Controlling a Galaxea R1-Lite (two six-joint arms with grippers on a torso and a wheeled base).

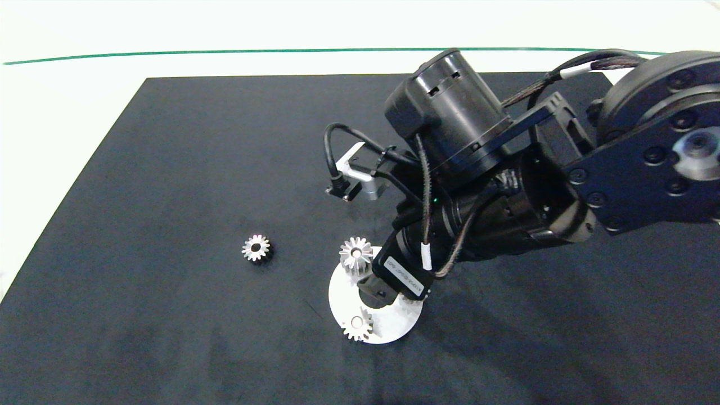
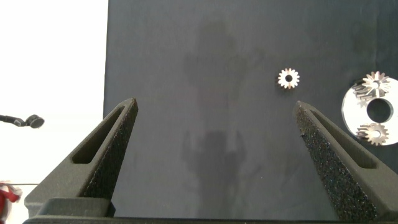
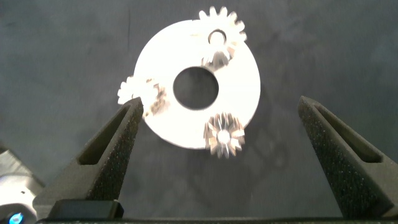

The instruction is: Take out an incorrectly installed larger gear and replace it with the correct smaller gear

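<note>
Silver larger gear on round plate, under wide-open right gripper: removal pending, needing descent and closing.

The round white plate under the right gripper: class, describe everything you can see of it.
The plate is a flat, glossy disc, white or bright metal, with a round hole through its middle. It lies flat on the dark mat. Three silver gears stand at its rim, spaced around the hole: the larger gear with long pointed teeth, and two short-toothed gears that overhang the edge. The open right gripper hovers above it, not touching.
</note>
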